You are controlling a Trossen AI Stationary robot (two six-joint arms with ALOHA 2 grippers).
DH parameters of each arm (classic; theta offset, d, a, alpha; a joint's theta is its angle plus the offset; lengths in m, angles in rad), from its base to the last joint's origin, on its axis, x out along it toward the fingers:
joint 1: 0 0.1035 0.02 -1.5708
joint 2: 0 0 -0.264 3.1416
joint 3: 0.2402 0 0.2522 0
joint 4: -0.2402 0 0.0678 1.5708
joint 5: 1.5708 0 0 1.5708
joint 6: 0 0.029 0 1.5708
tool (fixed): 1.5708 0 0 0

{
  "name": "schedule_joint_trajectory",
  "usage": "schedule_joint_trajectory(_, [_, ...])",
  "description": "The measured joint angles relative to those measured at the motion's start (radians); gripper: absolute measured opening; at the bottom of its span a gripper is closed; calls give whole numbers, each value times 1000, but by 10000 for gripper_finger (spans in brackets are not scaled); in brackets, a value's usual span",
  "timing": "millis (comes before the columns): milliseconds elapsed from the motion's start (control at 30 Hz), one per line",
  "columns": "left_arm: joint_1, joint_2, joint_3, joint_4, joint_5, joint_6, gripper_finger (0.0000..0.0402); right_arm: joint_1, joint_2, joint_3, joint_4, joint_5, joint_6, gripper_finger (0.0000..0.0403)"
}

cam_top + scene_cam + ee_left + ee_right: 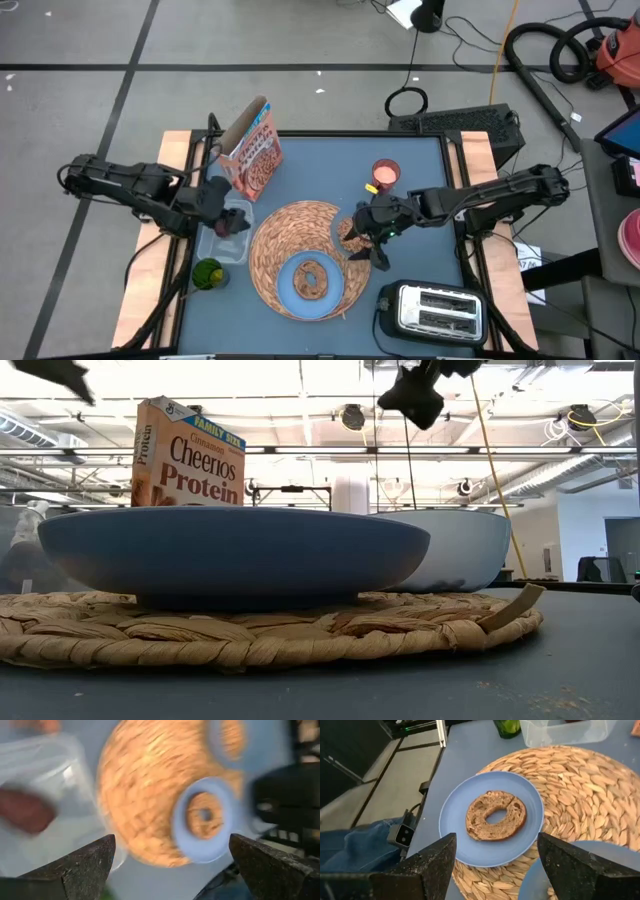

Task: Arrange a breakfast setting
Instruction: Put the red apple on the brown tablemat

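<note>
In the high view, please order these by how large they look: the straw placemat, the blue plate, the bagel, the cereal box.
1. straw placemat
2. blue plate; the cereal box looks alike, so unranked
3. bagel

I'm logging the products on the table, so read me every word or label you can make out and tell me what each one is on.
"FAMILY SIZE": cereal box, top corner banner, low view.
"Cinnamon": same box, small line above the brand.
"Cheerios": same box.
"Protein": same box.
Box print in the high view: too small to read.
Toaster, plate: no readable text.
</note>
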Motion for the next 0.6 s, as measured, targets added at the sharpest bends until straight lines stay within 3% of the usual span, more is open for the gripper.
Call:
schedule_joint_trajectory(267, [2,41,-4,-244,21,-183,394,0,0,-52,148,0,5,270])
schedule_joint_trajectory(600, [4,142,-113,-250,21,-241,394,0,-1,-52,157,0,-19,270])
